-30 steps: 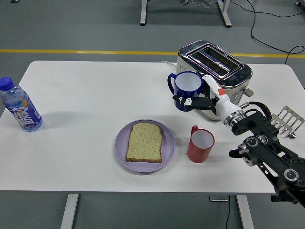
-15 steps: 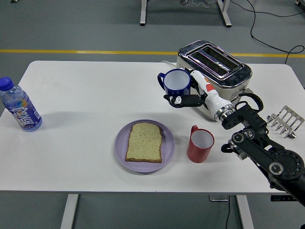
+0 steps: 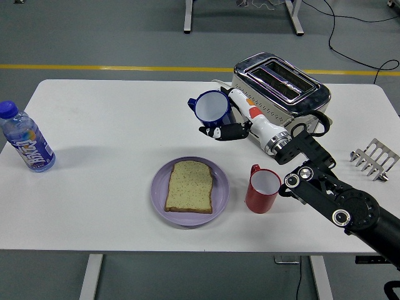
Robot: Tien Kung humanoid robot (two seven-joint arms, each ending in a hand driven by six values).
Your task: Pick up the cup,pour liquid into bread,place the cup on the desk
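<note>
above the table, right hand (image 3: 234, 128) gripping blue cup (image 3: 210, 108), white inside, tilted left, beyond bread (image 3: 189, 185)

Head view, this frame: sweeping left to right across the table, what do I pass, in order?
water bottle → purple plate with the bread slice → blue cup held up by the right robot hand → red cup → toaster → small metal rack.

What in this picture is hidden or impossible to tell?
- Blue cup: whether it holds liquid; the interior only looks white in the head view.
- Right hand: its palm, behind the cup.
- Toaster: front lower part, behind the arm.
- Left arm: out of frame.
</note>
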